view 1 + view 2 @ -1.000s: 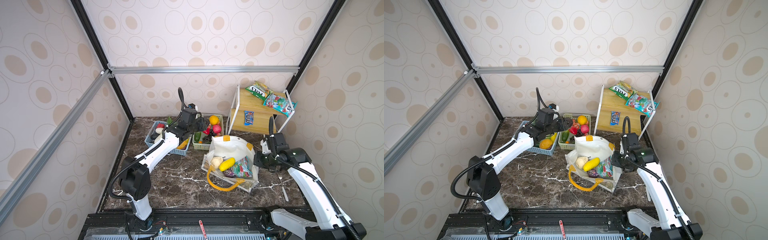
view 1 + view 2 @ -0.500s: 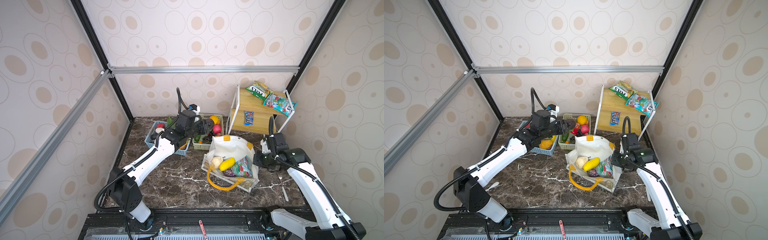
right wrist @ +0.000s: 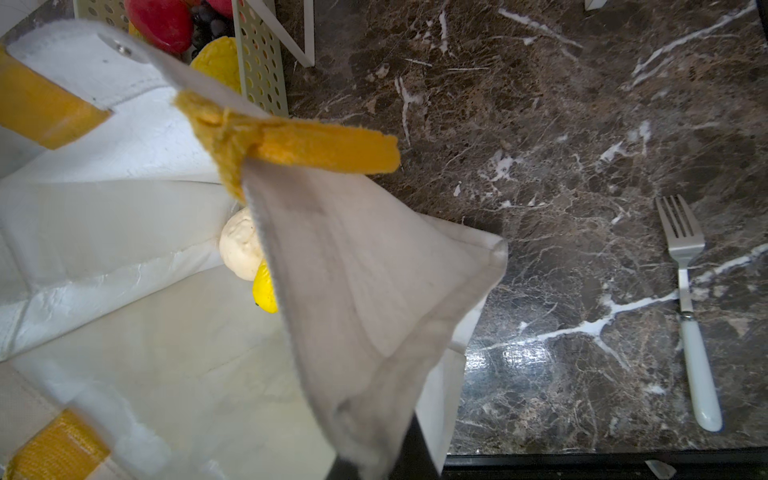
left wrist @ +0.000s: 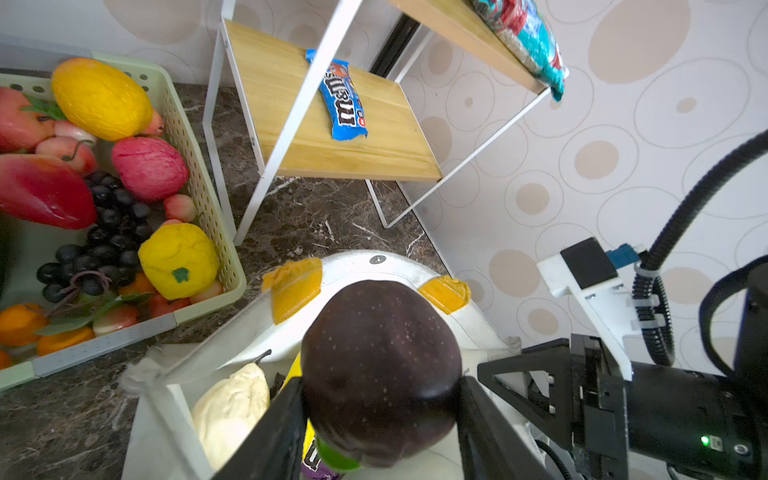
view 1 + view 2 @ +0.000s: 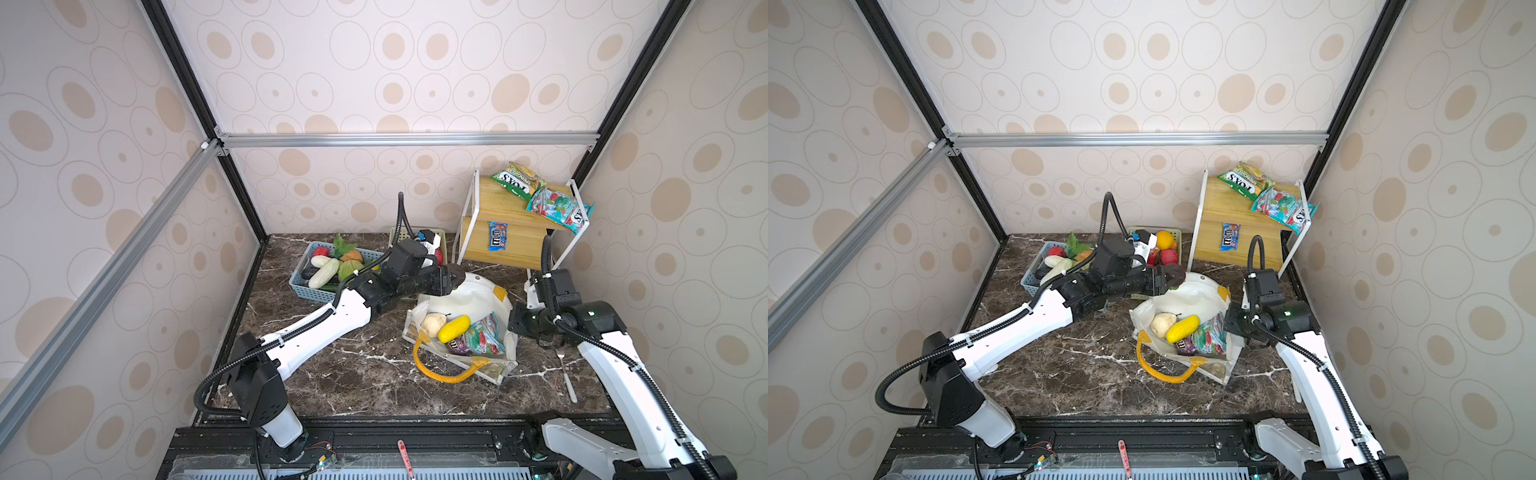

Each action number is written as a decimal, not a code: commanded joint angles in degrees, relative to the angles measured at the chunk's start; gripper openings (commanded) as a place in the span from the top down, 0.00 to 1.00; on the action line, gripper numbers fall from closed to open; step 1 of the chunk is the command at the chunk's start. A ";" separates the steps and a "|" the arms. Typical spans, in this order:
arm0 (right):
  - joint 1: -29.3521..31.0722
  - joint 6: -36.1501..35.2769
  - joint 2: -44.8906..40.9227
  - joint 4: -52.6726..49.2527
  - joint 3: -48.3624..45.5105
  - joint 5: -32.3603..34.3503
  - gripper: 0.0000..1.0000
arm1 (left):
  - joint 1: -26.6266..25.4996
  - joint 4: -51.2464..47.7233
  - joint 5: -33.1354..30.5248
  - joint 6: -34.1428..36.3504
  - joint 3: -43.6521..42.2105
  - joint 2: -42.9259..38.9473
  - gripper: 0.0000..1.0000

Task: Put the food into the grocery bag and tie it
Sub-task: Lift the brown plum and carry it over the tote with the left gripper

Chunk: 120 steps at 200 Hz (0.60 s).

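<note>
both top views look steeply down from high at the front, sharing the whole table (image 5: 353, 374); each wrist view sits close over the grocery bag (image 4: 374, 270) (image 3: 353, 291).

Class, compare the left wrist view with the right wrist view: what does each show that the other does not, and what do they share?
Only the left wrist view: the left gripper clamped on a dark purple fruit, and the blue candy packet on the wooden shelf.
Only the right wrist view: the fork lying on the marble table.
Both: the white grocery bag, the cream pear-shaped piece inside it, and the green basket.
</note>
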 commanded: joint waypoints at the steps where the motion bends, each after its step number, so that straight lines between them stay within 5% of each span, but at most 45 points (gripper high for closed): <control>1: 0.02 0.02 -0.96 -0.66 -0.83 0.75 0.91 | -1.72 -0.24 -0.08 1.30 2.80 1.22 0.44; 120: 0.02 0.55 0.59 0.41 -0.35 0.26 0.91 | -7.15 -5.65 -3.52 6.00 4.05 6.73 0.44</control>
